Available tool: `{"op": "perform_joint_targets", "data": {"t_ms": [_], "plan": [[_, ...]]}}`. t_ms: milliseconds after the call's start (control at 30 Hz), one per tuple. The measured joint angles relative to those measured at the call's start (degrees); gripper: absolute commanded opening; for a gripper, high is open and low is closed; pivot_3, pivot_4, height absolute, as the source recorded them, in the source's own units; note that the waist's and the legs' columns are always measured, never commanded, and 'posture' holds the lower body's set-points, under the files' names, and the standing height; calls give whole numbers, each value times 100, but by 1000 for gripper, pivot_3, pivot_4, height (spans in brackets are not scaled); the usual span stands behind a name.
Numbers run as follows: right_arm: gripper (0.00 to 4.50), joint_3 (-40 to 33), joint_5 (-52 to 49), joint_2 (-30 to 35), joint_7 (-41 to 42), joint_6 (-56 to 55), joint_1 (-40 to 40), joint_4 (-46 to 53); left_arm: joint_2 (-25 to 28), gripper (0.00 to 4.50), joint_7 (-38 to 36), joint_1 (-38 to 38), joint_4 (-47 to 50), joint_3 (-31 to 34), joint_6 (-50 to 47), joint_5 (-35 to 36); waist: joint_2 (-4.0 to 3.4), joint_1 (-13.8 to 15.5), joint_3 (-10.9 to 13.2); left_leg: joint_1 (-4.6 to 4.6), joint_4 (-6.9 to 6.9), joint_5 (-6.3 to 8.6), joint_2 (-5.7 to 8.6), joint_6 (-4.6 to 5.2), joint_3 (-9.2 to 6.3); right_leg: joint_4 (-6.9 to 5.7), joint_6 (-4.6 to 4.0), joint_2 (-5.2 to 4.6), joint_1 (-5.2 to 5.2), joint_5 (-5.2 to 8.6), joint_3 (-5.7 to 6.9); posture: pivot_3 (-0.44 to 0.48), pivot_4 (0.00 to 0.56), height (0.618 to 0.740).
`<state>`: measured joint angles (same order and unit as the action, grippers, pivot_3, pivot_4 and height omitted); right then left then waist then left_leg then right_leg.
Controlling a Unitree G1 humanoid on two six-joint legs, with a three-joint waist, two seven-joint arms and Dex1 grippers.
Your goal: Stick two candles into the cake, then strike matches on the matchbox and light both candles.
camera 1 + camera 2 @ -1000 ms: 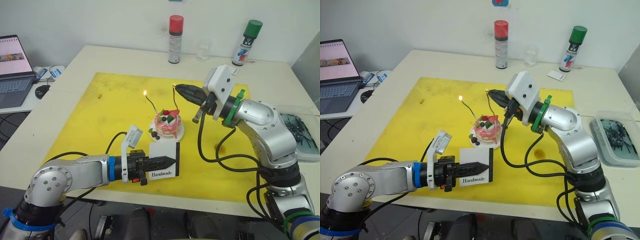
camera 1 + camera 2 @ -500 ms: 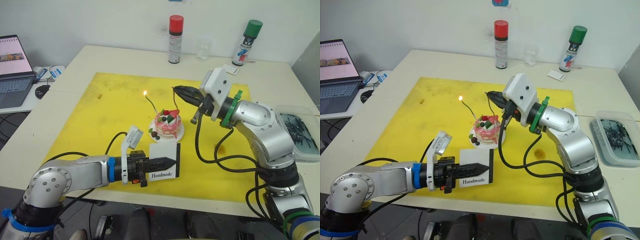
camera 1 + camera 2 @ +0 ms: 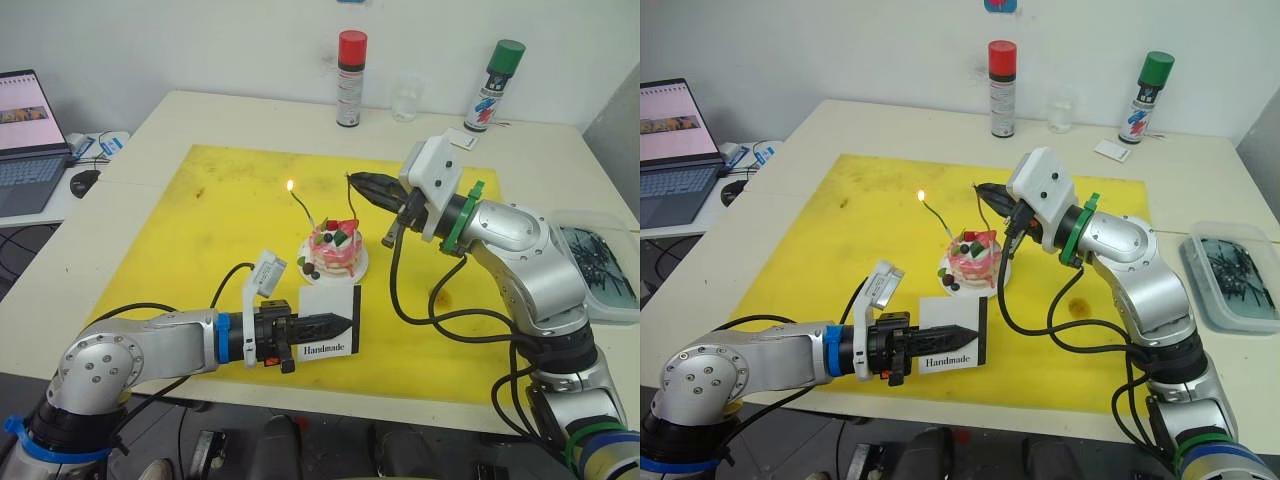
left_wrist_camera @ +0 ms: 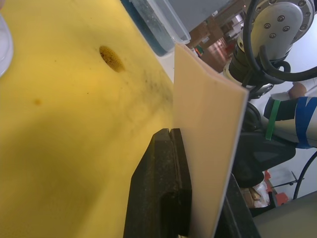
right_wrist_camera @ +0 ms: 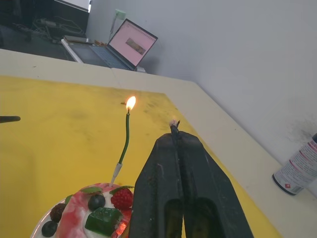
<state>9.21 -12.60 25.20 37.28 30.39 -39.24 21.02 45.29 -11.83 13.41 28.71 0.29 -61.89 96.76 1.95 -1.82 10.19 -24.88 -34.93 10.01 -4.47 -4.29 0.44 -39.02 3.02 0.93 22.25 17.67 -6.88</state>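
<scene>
Right tool [image 3: 352,178] still near cake [image 3: 335,248], flame gone from its pinched match [image 5: 174,124], left tool [image 3: 345,322] clamping matchbox [image 3: 329,320].

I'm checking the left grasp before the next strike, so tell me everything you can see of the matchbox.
The matchbox is a flat white rectangle printed "Handmade" in black, with a black strip down its right edge. It looks like thin card. It is held above the yellow mat, in front of the cake and apart from it. The left gripper is shut on it, one black finger lying across its printed face. The left wrist view shows it edge-on between the fingers.
</scene>
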Motion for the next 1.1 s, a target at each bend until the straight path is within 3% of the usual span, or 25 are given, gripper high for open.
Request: {"op": "perform_joint_targets", "data": {"t_ms": [1100], "plan": [[41, 0, -50, -1, 22, 11, 0, 55, 1, 0, 2, -33, 5, 0, 1, 117, 0, -1, 0, 0, 1, 0, 0, 0, 0, 0, 0, 0, 0, 0, 0, 0, 150, 740]]}}
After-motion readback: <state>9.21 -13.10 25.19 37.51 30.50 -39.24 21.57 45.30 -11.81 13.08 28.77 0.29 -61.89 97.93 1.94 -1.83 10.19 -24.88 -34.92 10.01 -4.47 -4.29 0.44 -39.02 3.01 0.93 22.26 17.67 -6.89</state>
